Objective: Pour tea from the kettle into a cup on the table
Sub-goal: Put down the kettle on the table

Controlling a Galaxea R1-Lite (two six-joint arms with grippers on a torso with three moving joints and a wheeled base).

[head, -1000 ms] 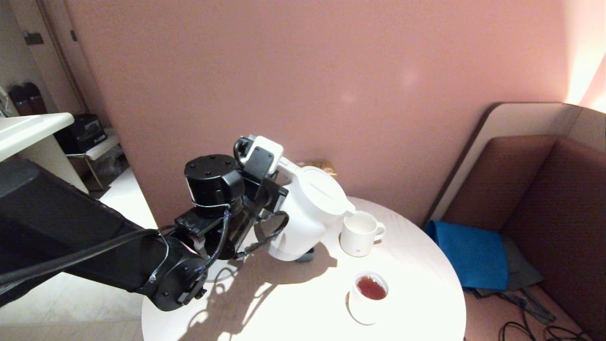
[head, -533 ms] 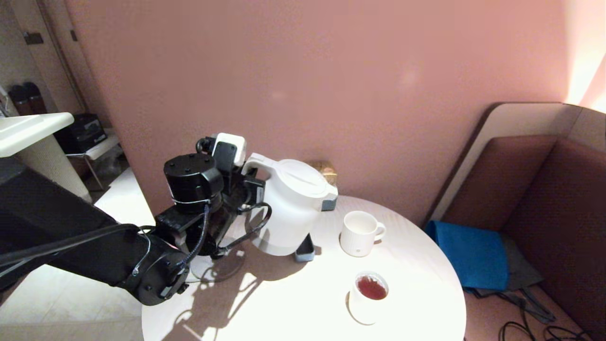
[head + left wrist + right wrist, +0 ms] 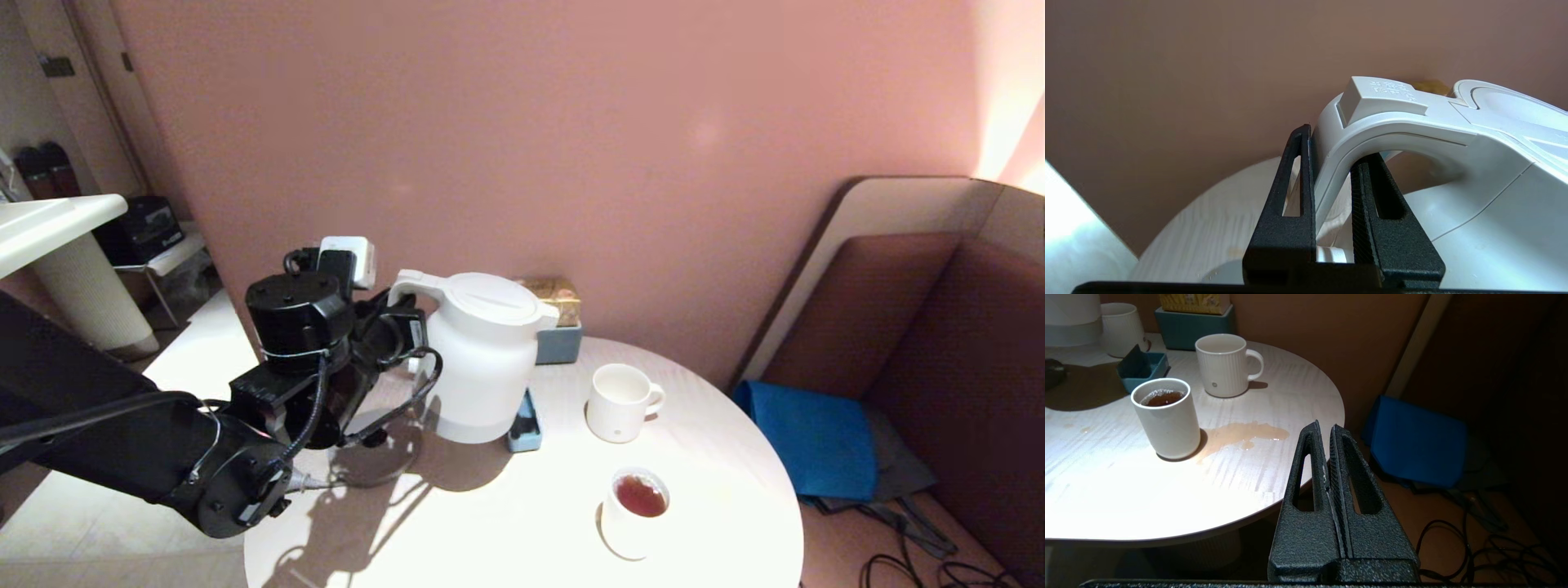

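Since a second ago the kettle [image 3: 482,359] has swung back from its forward tilt over the white mug [image 3: 622,402] and now stands upright at the far left of the table [image 3: 718,506], its base at or just above the tabletop; which, I cannot tell. Beside its base, toward the mug, lies a small blue tray [image 3: 524,425]. The left arm reaches in low from the left, wrist level, and the left gripper [image 3: 1333,196] pinches the kettle's loop handle between its two black fingers. The cup [image 3: 635,512] sits nearer and to the right, well apart from the kettle, with tea [image 3: 640,496] inside and a brownish puddle [image 3: 1241,435] touching its foot.

Letting go before the base sits flat could rock the heavy kettle toward the tray. Drawing the arm back carelessly could catch the cord [image 3: 400,400] looping under the wrist.

The right gripper [image 3: 1329,457] hangs off the table's near right edge, fingers pressed together, holding nothing.
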